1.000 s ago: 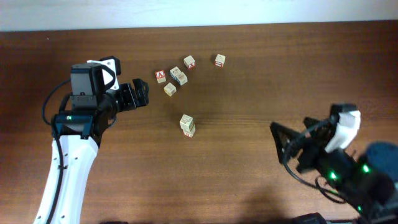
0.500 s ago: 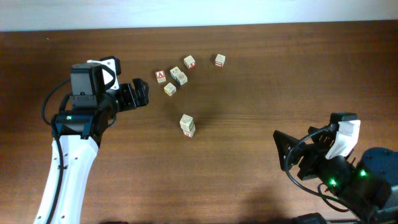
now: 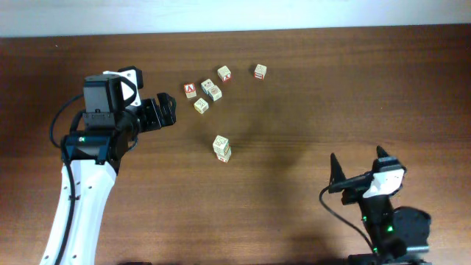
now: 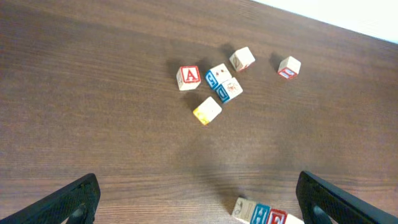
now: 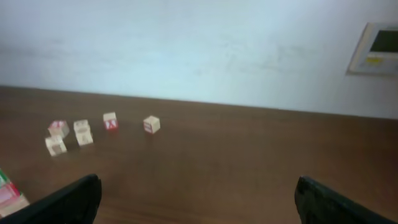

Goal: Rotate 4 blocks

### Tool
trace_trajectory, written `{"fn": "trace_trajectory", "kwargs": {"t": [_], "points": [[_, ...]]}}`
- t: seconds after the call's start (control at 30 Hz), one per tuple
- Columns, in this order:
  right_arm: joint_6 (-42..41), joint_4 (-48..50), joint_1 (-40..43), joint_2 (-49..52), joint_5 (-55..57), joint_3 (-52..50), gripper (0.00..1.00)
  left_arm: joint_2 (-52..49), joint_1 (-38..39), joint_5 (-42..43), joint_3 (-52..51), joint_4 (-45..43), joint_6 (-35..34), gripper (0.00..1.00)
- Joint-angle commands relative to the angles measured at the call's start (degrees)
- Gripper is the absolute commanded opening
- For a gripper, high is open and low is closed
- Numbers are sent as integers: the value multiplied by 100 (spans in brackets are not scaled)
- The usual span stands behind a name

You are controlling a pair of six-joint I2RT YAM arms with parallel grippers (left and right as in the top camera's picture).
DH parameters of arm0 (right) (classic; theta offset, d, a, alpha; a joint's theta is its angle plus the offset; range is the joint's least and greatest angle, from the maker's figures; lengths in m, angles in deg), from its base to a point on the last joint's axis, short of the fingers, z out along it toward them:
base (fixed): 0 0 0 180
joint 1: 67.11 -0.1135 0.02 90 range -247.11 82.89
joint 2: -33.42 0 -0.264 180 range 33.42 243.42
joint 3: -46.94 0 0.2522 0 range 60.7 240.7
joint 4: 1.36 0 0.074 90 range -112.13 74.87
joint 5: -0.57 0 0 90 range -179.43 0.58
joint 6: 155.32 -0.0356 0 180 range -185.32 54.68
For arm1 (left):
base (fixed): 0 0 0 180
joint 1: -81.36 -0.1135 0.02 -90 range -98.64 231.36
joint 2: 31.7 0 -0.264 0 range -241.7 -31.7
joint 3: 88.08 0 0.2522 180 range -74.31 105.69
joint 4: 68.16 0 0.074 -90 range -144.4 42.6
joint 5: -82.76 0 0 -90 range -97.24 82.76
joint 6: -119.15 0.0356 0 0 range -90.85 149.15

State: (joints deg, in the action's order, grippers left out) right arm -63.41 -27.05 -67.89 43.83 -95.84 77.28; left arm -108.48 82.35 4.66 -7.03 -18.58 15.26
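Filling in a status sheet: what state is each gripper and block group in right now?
Left gripper, jaws open, empty
Right gripper, jaws open, empty
Red "A" cube, alone, A face up
Blue-lettered pair, touching each other
Yellow-faced cube, alone
Far beige cube, alone
Rightmost cube, alone
Near pair, touching each other

Six blocks (image 3: 213, 90) lie behind a touching pair (image 3: 221, 147) on the table (image 3: 309, 110).
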Motion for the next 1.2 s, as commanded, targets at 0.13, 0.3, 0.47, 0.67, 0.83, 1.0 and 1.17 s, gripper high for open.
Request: {"fn": "trace_trajectory", "kwargs": {"t": [0.13,0.3,0.47,0.67,0.83,1.0,1.17], "points": [[686,885,52,-1023,68,-1624,99,61,-22,-39,63,-15,74,99],[859,787,52,-1023,197,-1626,99,61,-22,-39,63,-15,74,99],[859,787,52,-1021,199,-1626,99,61,-22,-39,63,-15,74,99],[859,787,52,-1021,199,-1626,99,61,-22,-39,63,-15,74,99],[859,787,52,-1021,199,-1626,99,61,-22,-37,57,-15,74,99],[859,787,52,-1021,199,-1626,99,514,-22,-520,-22,131,79,99],[859,787,52,-1021,199,-1626,99,1580,-22,-876,-697,-7,605,99]]}}
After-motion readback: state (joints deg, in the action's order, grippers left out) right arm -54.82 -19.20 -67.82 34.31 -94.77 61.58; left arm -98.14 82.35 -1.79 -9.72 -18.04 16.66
